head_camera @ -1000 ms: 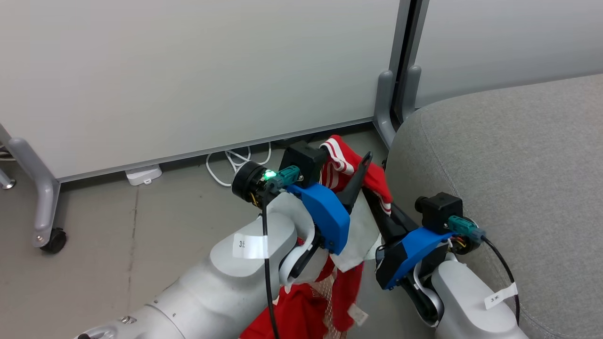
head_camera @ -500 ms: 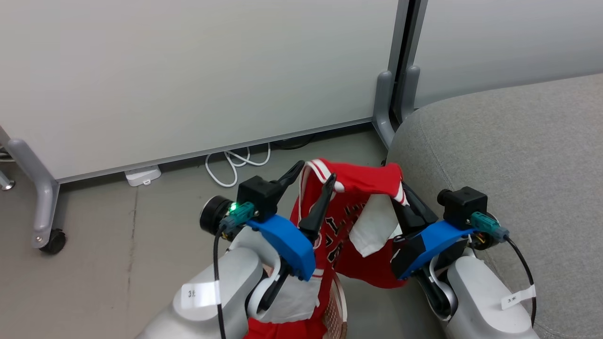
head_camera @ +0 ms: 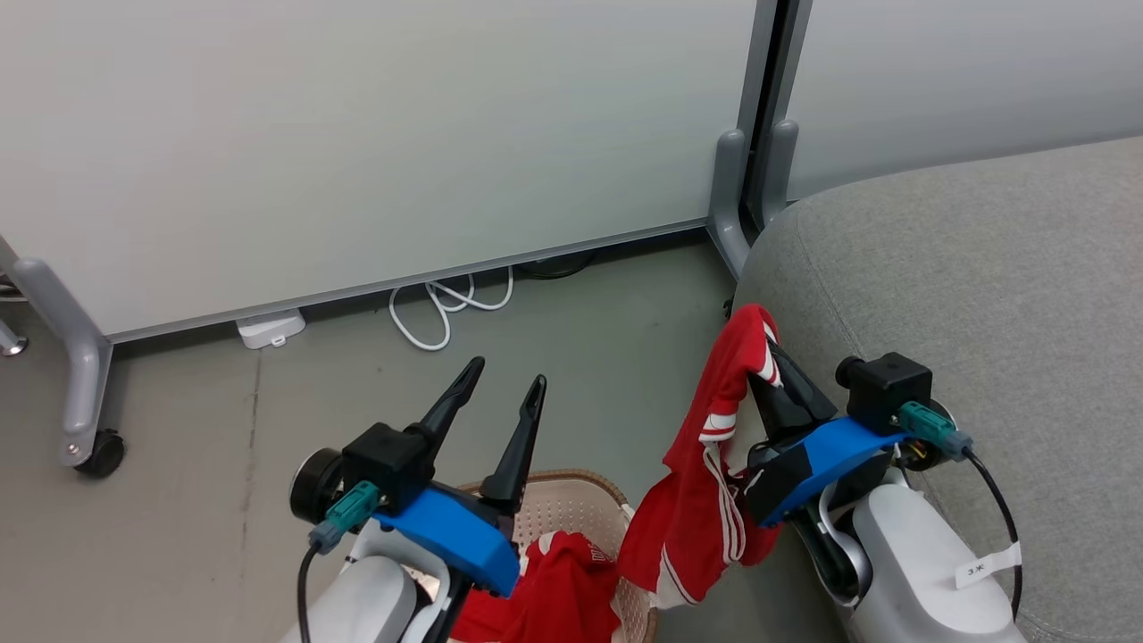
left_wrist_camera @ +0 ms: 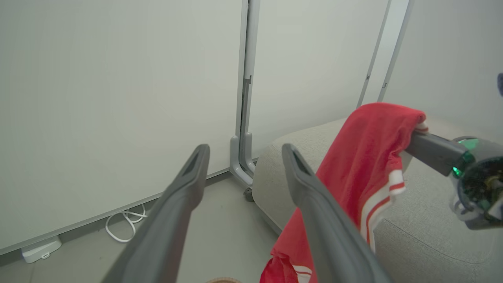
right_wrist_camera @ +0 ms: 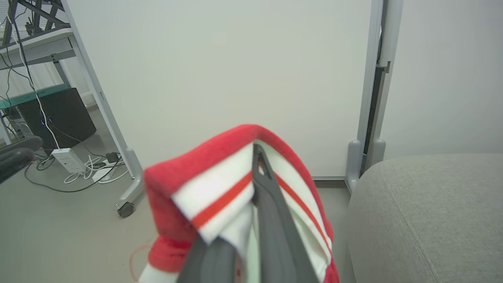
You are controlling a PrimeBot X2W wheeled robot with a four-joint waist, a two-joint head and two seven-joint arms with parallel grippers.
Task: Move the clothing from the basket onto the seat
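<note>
A red garment with white stripes (head_camera: 705, 500) hangs from my right gripper (head_camera: 766, 344), which is shut on its upper edge beside the grey seat (head_camera: 982, 268). The right wrist view shows the cloth (right_wrist_camera: 220, 184) folded over the fingertips (right_wrist_camera: 259, 157), with the seat (right_wrist_camera: 424, 212) to the right. My left gripper (head_camera: 506, 371) stands open and holds nothing, above the basket (head_camera: 571, 487), where a second red garment (head_camera: 563, 580) lies. In the left wrist view the open left gripper (left_wrist_camera: 244, 153) points at the panels, and the hanging garment (left_wrist_camera: 365, 157) is to its right.
White partition panels (head_camera: 357, 134) stand behind on grey feet, with a caster (head_camera: 98, 455) at the left. A white cable (head_camera: 446, 308) and a white adapter (head_camera: 268, 330) lie on the floor by the panel. A black box (right_wrist_camera: 55, 114) and cables sit further left.
My left gripper has drawn back down and left, away from the garment. The garment, spread between both grippers earlier, now hangs from the right gripper alone. The basket has come into view.
</note>
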